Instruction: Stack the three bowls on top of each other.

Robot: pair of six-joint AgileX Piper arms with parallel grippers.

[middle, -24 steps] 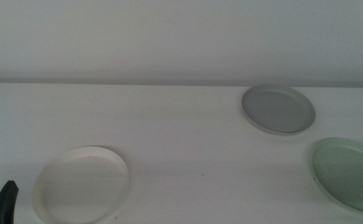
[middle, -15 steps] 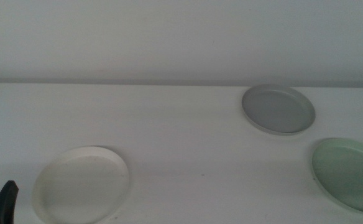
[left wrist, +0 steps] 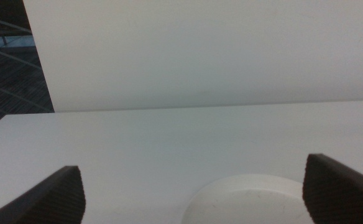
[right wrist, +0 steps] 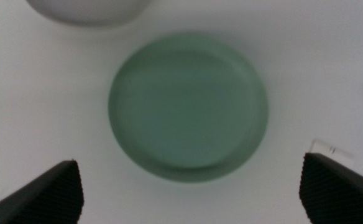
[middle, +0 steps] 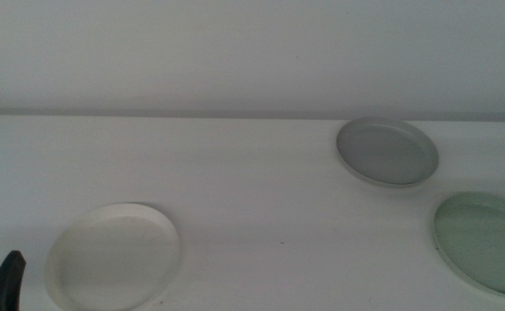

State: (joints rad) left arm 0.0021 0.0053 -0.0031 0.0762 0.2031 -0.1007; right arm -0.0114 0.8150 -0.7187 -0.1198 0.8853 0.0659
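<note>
The white bowl (middle: 112, 256) sits at the front left of the white table; its far rim shows in the left wrist view (left wrist: 253, 199). The grey bowl (middle: 386, 151) sits at the back right. The mint green bowl (middle: 484, 242) sits at the front right, cut by the picture's edge. My left gripper (left wrist: 194, 193) is open, low beside the white bowl; one dark jaw tip shows at the bottom left corner of the middle view. My right gripper (right wrist: 191, 190) is open, high above the green bowl (right wrist: 188, 115), and is out of the middle view. The grey bowl's edge (right wrist: 88, 9) shows beyond it.
A plain white wall (middle: 252, 52) stands behind the table. The table's left edge and a dark floor show in the left wrist view (left wrist: 7, 74). A small white tag or mark (right wrist: 330, 149) lies on the table beside the green bowl.
</note>
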